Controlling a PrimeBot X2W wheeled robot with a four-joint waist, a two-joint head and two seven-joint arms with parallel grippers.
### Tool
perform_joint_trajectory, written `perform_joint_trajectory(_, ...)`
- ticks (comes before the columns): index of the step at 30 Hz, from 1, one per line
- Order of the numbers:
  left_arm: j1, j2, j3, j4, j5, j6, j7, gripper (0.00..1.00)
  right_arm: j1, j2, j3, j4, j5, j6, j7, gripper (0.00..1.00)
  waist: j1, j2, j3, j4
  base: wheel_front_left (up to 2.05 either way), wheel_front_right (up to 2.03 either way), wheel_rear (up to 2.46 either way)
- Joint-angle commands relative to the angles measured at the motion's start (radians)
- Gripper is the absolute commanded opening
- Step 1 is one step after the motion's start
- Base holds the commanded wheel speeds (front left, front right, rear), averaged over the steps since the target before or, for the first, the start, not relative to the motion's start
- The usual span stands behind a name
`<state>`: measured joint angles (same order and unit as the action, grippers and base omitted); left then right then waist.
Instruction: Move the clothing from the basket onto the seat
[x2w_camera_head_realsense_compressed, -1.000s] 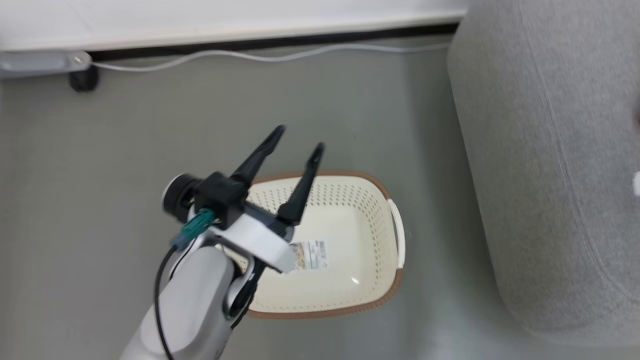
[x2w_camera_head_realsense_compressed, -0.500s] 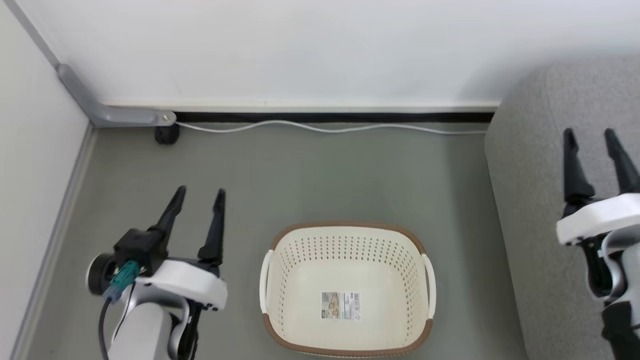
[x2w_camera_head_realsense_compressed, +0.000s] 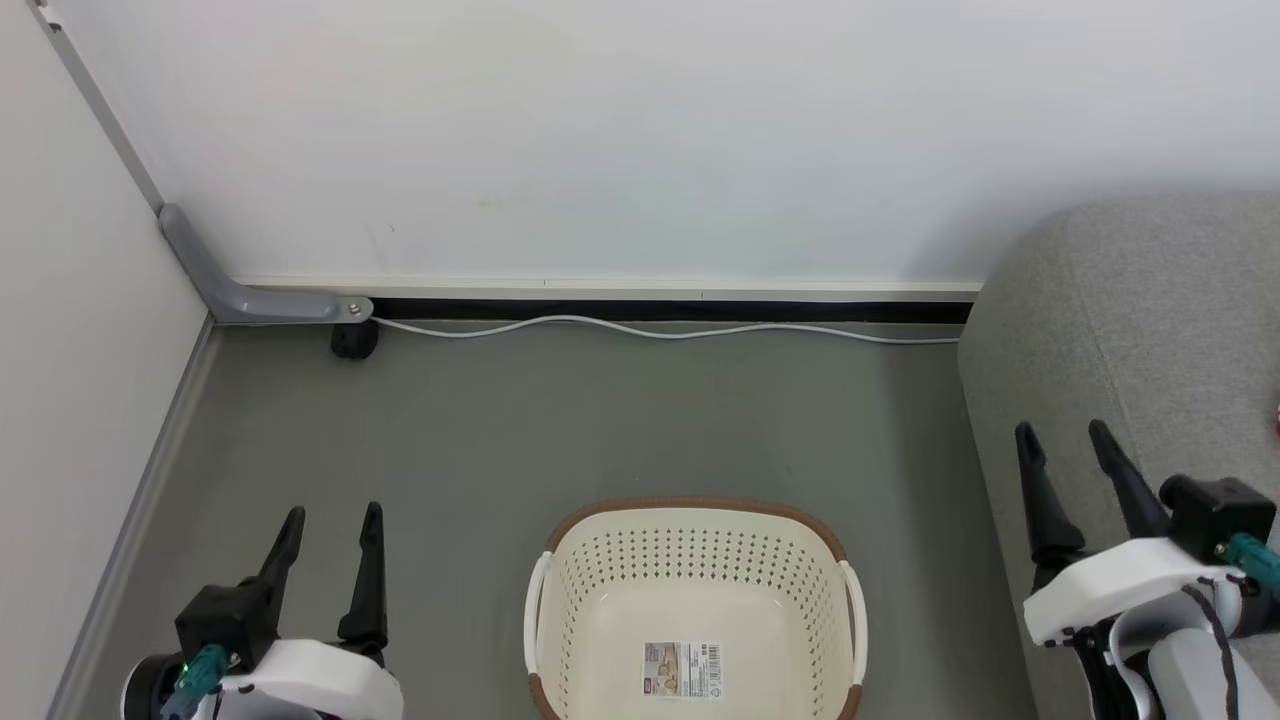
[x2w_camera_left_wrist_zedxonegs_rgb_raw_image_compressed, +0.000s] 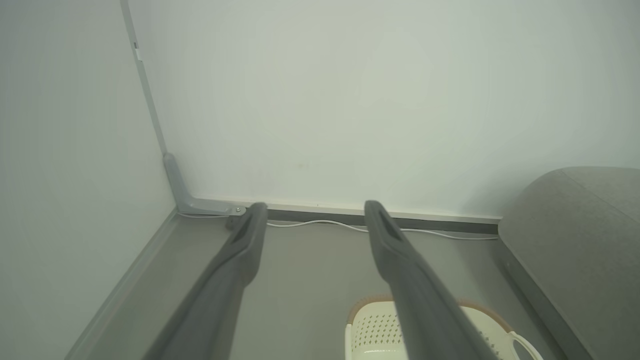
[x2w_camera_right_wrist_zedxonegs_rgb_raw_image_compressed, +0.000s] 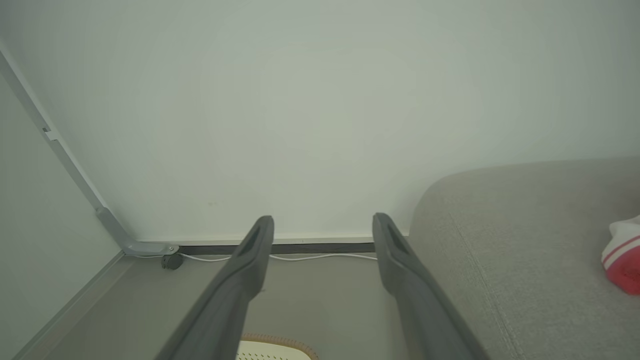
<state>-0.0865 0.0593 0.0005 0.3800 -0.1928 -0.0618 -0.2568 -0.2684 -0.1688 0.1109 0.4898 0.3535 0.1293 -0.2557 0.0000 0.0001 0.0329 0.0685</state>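
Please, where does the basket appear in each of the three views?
Head view: the basket at bottom centre, cut by the edge.
Left wrist view: bottom edge, right of centre.
Right wrist view: a sliver of rim at the bottom edge, left of centre.
Shared landmark: the grey corner bracket at the wall's foot.

Basket (x2w_camera_head_realsense_compressed: 690, 505): cream, perforated, brown rim, sitting upright on floor, barcode sticker showing on bare bottom. Sofa (x2w_camera_head_realsense_compressed: 1120, 300): light grey, rounded, standing just right of Basket. Clothing (x2w_camera_right_wrist_zedxonegs_rgb_raw_image_compressed: 622, 255): red with white stripes, lying bunched on Sofa, partly cut off at view edge.
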Motion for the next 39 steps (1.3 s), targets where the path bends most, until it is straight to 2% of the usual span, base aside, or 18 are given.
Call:
perform_joint_trajectory(1,0.003,0.009,0.046,-0.032,0.003,-0.005,-0.005,1.0,0.015,0.0,0.024,-0.032,-0.012,0.001,-0.006,1.0,0.0,-0.0001,-0.009,-0.01,0.0,0.0,0.0)
perform_joint_trajectory(16,0.078,-0.008,0.084,-0.059,0.021,-0.013,-0.005,1.0,0.146,0.021,0.054,-0.08,-0.054,0.001,-0.006,1.0,0.0,-0.0001,-0.034,-0.042,0.0,0.0,0.0)
perform_joint_trajectory(24,0.092,-0.009,0.061,-0.078,0.009,-0.005,-0.005,1.0,0.146,0.015,0.072,-0.113,-0.072,0.001,-0.006,1.0,0.0,-0.0001,-0.035,-0.044,0.0,0.0,0.0)
perform_joint_trajectory(39,0.096,-0.009,0.039,-0.094,-0.009,0.011,-0.005,1.0,0.143,0.025,0.035,-0.123,-0.083,0.001,-0.006,1.0,0.0,-0.0001,-0.031,-0.053,0.0,0.0,0.0)
